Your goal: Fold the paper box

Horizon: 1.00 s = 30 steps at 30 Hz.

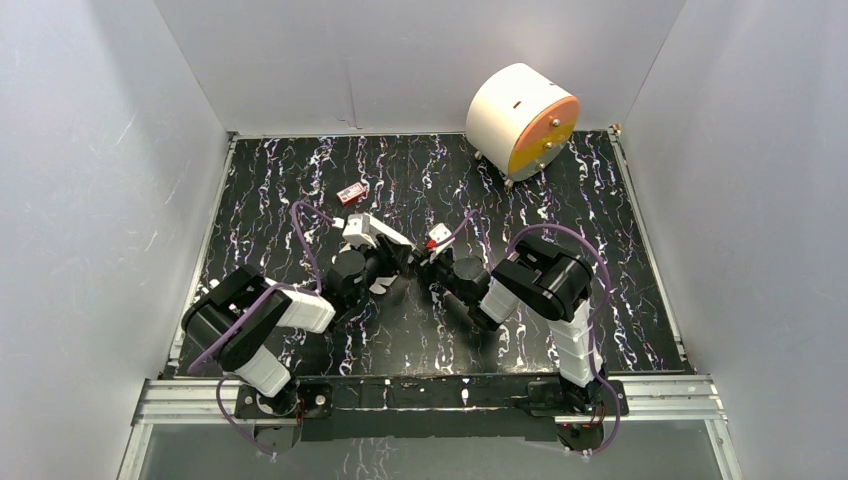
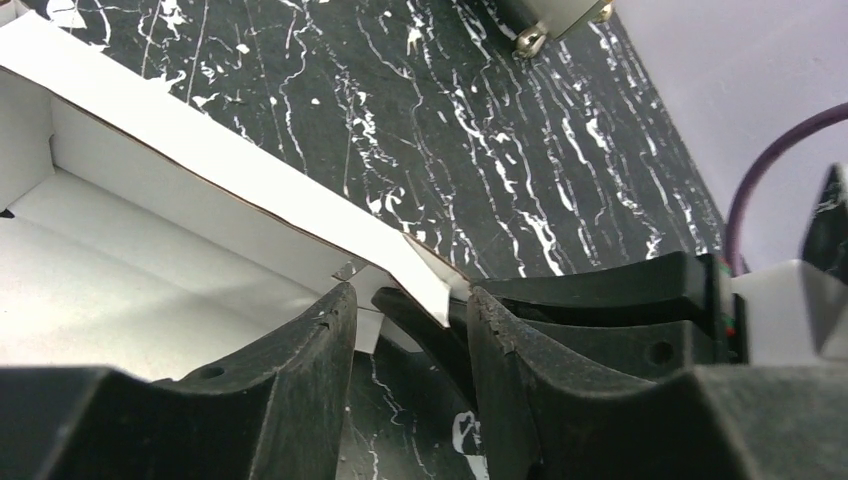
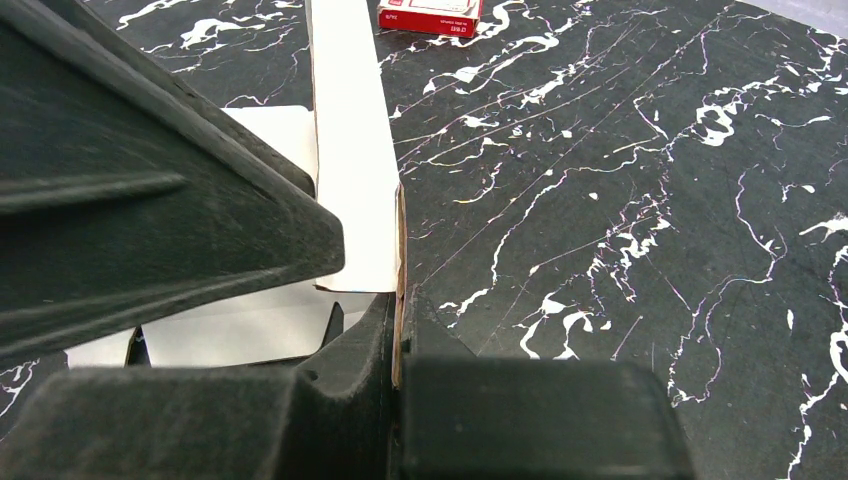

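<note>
Top external view shows the black marbled table (image 1: 620,300), with the big white cylinder (image 1: 515,115) at its far right corner; both arms reach to the middle of the table and meet there, tip against tip. In the left wrist view the paper box (image 2: 180,240) is half formed, with its walls standing; it stretches away to the left of the left gripper (image 2: 410,312); its long wall runs diagonally down toward the fingertips, and the corner flap ends just over the gap between them. The jaws of this gripper stand apart and hold nothing. The right gripper (image 3: 400,320) comes from the opposite side and is pressed together on the thin edge of a box wall; so both arms are about equally near. I judge the coming move turns on that flap corner, which lies directly ahead of the spread jaws. The small red item (image 3: 430,14) lies beyond the box, apart from it.
</note>
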### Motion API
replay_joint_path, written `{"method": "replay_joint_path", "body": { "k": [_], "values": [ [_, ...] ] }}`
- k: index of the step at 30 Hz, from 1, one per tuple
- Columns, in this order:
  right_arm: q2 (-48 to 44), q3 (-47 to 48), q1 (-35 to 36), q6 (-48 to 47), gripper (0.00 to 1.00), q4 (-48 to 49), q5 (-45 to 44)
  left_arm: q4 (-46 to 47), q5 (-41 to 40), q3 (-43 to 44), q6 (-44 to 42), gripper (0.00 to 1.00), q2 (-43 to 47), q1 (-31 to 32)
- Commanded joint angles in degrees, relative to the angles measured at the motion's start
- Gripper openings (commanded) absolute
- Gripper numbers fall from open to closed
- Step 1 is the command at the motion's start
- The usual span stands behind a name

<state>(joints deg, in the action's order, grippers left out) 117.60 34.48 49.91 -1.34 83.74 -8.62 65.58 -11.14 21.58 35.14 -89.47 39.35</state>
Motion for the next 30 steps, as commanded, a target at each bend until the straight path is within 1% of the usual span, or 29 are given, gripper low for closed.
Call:
{"method": "replay_joint_path", "body": {
  "k": [1, 5, 8, 10, 16, 20, 22, 27, 30],
  "values": [
    [-0.2, 0.4, 0.1, -1.6, 0.0, -1.6, -0.2, 0.9, 0.0, 1.9, 0.0, 0.4, -1.9, -0.9],
    [-0.8, 0.2, 0.1, -1.9, 0.0, -2.4, 0.3, 0.9, -0.2, 3.1, -2.6, 0.31, -3.9, -1.1],
    [-1.5, -0.1, 0.1, -2.1, 0.0, -3.5, 0.4, 0.9, -0.5, 4.0, -6.0, 0.2, -5.3, -1.1],
    [-2.1, -0.4, 0.1, -2.3, 0.0, -4.1, 0.4, 0.9, 0.1, 4.6, -9.5, 0.15, -6.3, -1.1],
    [-3.3, -0.5, 0.1, -2.5, 0.0, -6.0, 1.1, 0.9, 1.9, 5.2, -19.8, 0.1, -8.6, -1.0],
    [-4.0, -0.2, 0.1, -1.3, 0.0, -8.0, 0.6, 0.9, 1.6, 5.3, -25.9, 0.09, -9.0, -0.9],
    [-4.0, -0.1, 0.2, -0.7, 0.0, -8.3, 0.7, 0.9, 2.0, 5.1, -27.3, 0.1, -8.7, -0.9],
    [-4.0, 0.5, 0.2, -0.7, 0.0, -9.7, 0.3, 1.0, 2.9, 3.7, -27.2, 0.15, -7.1, -0.9],
    [-4.3, 0.4, 0.3, -1.1, 0.0, -10.0, 0.3, 1.0, 2.9, 2.8, -26.9, 0.2, -5.9, -0.9]
  ]
}}
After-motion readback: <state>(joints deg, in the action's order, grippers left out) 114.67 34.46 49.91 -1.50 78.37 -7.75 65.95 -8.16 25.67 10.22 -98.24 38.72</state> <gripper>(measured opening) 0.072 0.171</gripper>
